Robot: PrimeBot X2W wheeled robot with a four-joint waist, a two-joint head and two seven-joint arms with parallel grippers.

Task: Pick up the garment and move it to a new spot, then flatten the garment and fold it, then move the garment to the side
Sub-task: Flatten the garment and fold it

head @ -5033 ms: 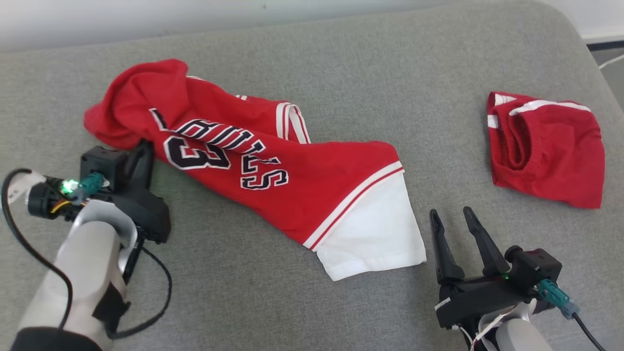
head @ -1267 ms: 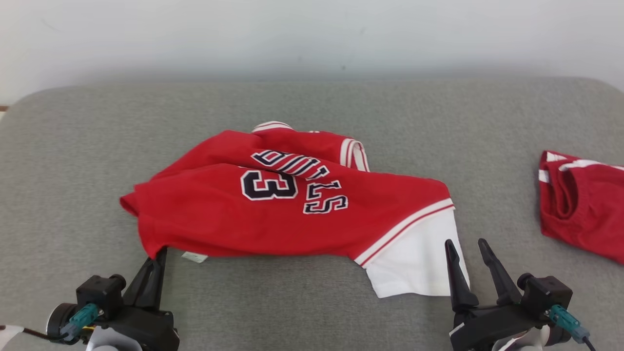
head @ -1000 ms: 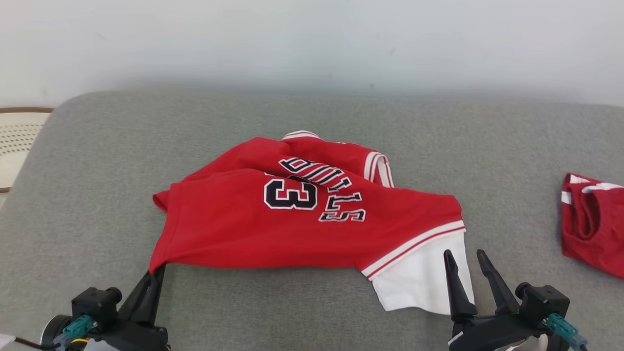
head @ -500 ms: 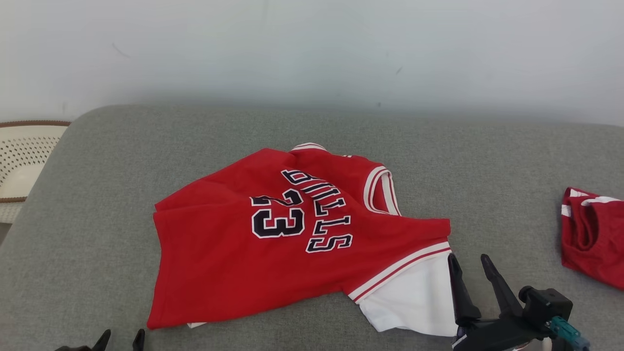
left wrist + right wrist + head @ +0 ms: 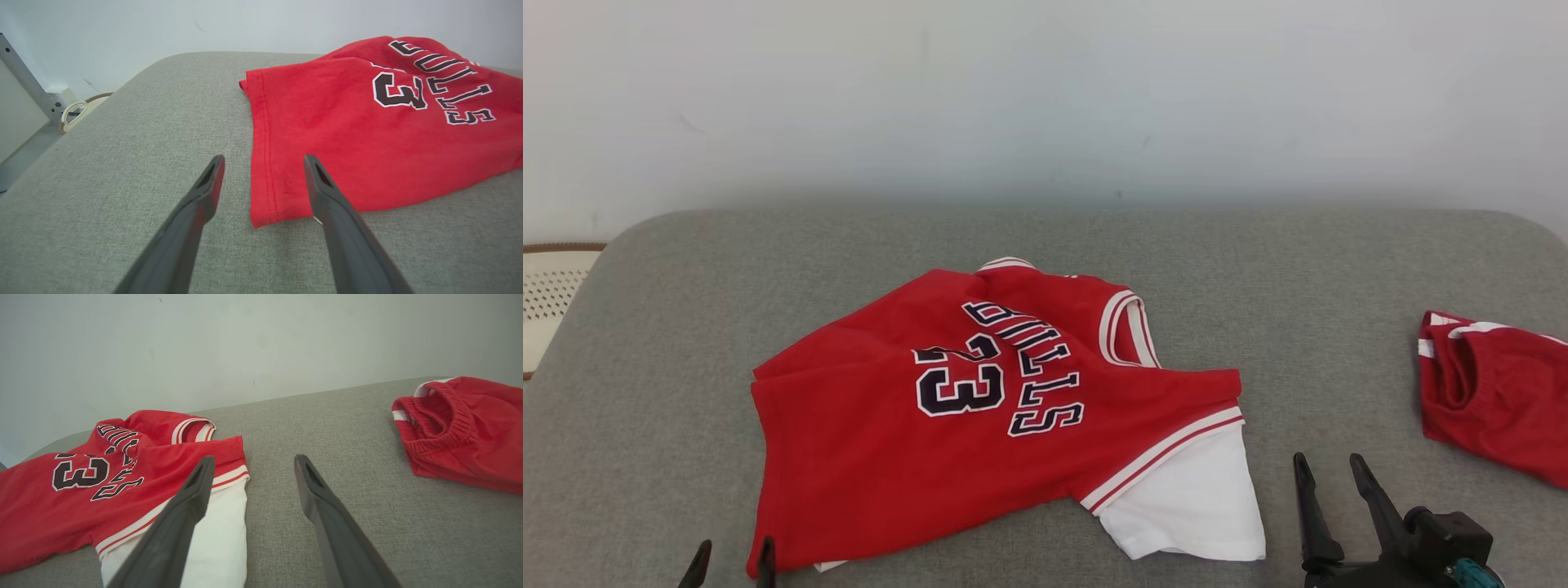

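The garment (image 5: 980, 425) is a red jersey with dark "23" and lettering and a white sleeve, lying rumpled in the middle of the grey cushion (image 5: 670, 327). It also shows in the left wrist view, the garment (image 5: 367, 134), and in the right wrist view, the garment (image 5: 102, 486). My left gripper (image 5: 731, 562) stands open at the bottom edge, just off the jersey's near left corner, holding nothing; in its own view the left gripper (image 5: 263, 163) straddles that hem corner. My right gripper (image 5: 1327, 469) is open beside the white sleeve, empty; the right gripper (image 5: 253, 463) points over bare cushion.
Red shorts (image 5: 1494, 400) with a white stripe lie at the cushion's right edge, seen too as the shorts (image 5: 461, 428). A pale wall (image 5: 1045, 98) rises behind the cushion. A cream woven object (image 5: 547, 290) sits past the left edge.
My left gripper has opened and let go of the jersey's left corner, which now lies flat on the cushion. The camera has tilted up, so the whole scene sits lower.
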